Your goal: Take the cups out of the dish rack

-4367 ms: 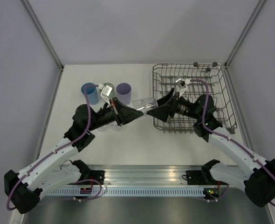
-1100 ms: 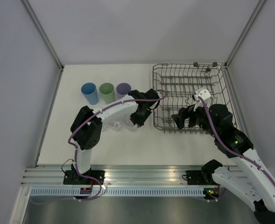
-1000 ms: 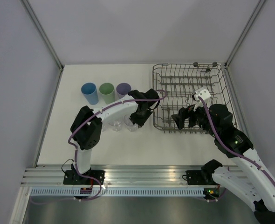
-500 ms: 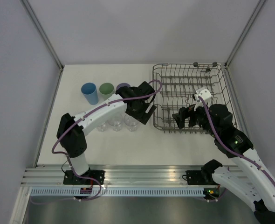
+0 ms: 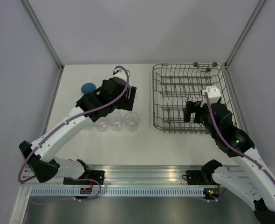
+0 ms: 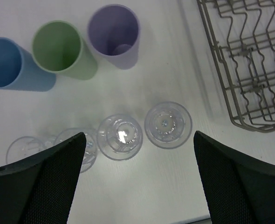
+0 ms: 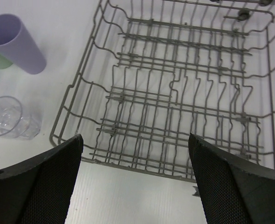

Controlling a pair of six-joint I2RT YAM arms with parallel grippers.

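Blue [image 6: 4, 63], pale green [image 6: 58, 46] and lilac [image 6: 114, 30] cups stand upright in a row on the white table. In front of them stands a row of several clear glass cups [image 6: 168, 125], also seen from above [image 5: 132, 120]. My left gripper [image 6: 138, 137] hangs open high above these glasses, holding nothing; in the top view it [image 5: 128, 98] covers the green and lilac cups. The grey wire dish rack [image 5: 189, 93] sits at the right, with no cup showing in it [image 7: 175, 93]. Over the rack's near edge, my right gripper [image 7: 135, 137] is open with nothing between its fingers [image 5: 189, 112].
Grey walls close in the table on the left, back and right. An aluminium rail [image 5: 142, 175] with both arm bases runs along the near edge. The rack has small black wheels [image 5: 205, 65] on its far rim.
My left gripper opened, let go of the rightmost clear glass, then rose and drew back over the tumblers. The right gripper shifted right over the rack.
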